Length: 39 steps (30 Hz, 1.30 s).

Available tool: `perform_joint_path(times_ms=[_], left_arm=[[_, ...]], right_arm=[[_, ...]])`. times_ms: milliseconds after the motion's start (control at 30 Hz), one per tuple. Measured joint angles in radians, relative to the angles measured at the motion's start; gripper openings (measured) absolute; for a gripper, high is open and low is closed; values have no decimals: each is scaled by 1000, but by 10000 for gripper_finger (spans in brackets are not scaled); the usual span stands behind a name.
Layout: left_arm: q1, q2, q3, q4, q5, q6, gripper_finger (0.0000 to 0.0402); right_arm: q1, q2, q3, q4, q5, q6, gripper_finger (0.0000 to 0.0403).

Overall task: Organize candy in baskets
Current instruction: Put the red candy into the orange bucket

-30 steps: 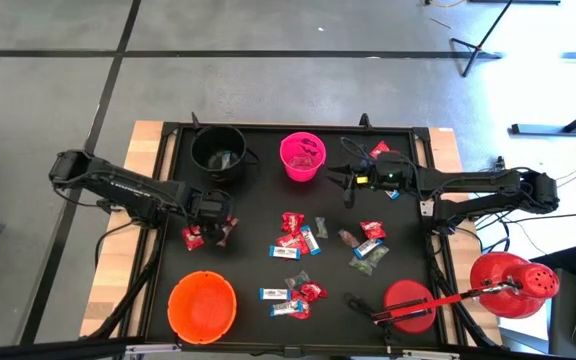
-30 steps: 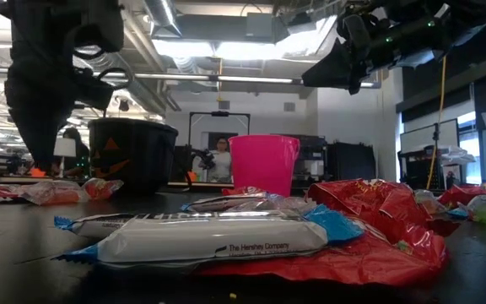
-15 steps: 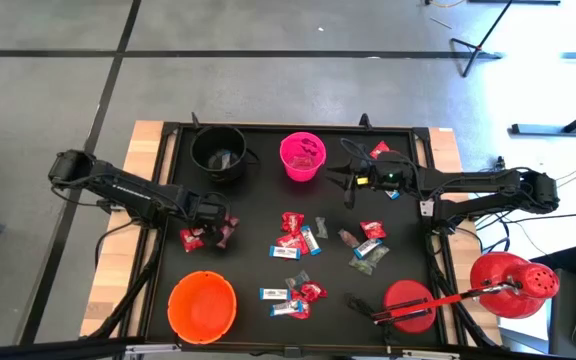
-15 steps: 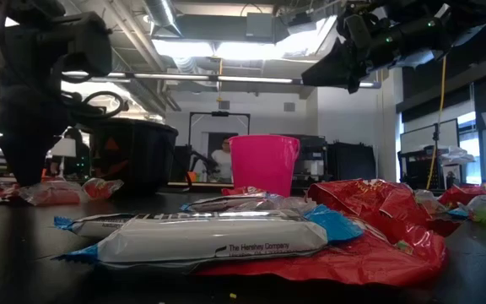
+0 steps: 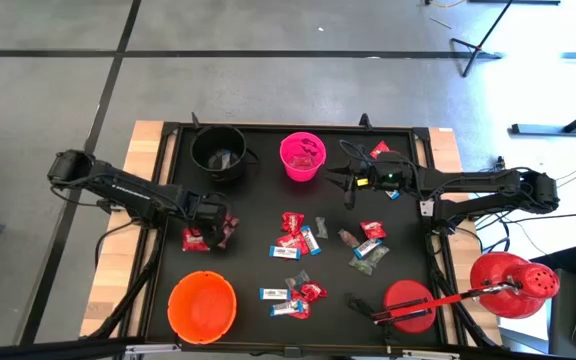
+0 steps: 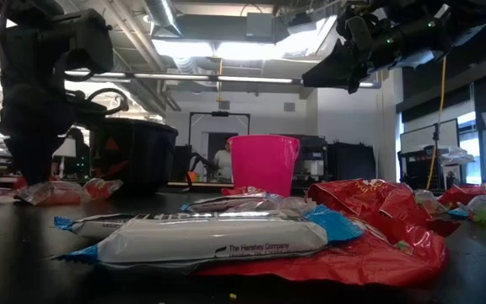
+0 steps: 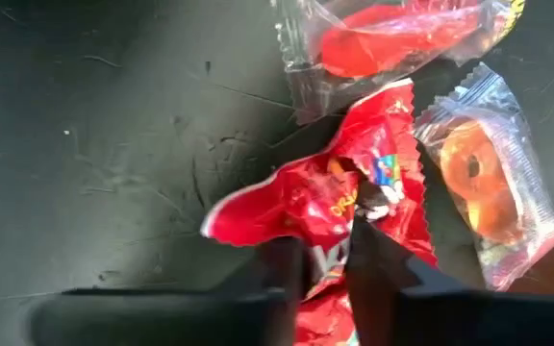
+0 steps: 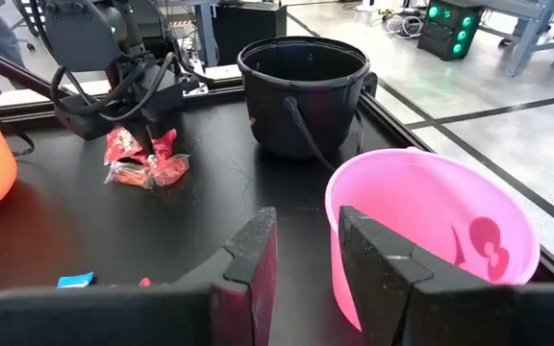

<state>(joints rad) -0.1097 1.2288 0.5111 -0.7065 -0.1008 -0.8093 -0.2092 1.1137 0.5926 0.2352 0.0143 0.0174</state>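
Note:
Near the table's left side my left gripper (image 5: 215, 224) points down, shut on a red shiny candy packet (image 7: 306, 197). A clear-wrapped red sweet (image 7: 392, 34) and a clear-wrapped orange ring sweet (image 7: 484, 183) lie beside that packet. More candy is scattered in the table's middle (image 5: 293, 235), some toward the right (image 5: 368, 245). The black bucket (image 5: 218, 152) and the pink bucket (image 5: 302, 156) stand at the far edge. The orange bucket (image 5: 202, 305) stands at the near left. My right gripper (image 8: 301, 259) hovers open beside the pink bucket (image 8: 431, 231), holding nothing. My left gripper pinches the red packet between its two fingers at the crumpled end (image 7: 327, 252). The fingers come from above, pointing down. The rest of the packet (image 7: 258, 207) lies spread on the black tabletop.
The round base and jointed arm of a red desk lamp are at the near right. The lamp's red domed head (image 5: 513, 283) sits past the table's right edge. Blue-and-white bars (image 6: 209, 236) lie near the front edge. People stand in the room behind.
My left gripper has come down onto the red packets at the table's left side and then kept still there. The candy around it lies where it was.

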Motion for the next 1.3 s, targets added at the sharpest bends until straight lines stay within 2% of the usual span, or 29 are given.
perform_joint_path(times_ms=[67, 300, 500, 633, 800, 933, 1133, 1300], left_arm=[[0, 2, 14, -7, -7, 1, 11], [0, 4, 147, -122, -82, 61, 3], [-10, 3, 341, -300, -112, 98, 2], [-60, 2, 478, -393, -110, 99, 1], [-193, 2, 620, -402, -56, 107, 0], [-330, 2, 703, -401, -52, 26, 0], [-557, 2, 753, -384, -96, -229, 0], [-718, 65, 753, -359, -124, -435, 0]], right_arm=[[0, 0, 0, 0, 0, 0, 111], [0, 0, 0, 4, 0, 1, 111], [0, 0, 0, 4, 0, 14, 111], [0, 0, 0, 3, 0, 29, 111], [0, 0, 0, 0, 0, 36, 111], [0, 0, 0, 0, 0, 52, 111], [0, 0, 0, 1, 0, 77, 111], [0, 0, 1, 1, 0, 90, 111]])
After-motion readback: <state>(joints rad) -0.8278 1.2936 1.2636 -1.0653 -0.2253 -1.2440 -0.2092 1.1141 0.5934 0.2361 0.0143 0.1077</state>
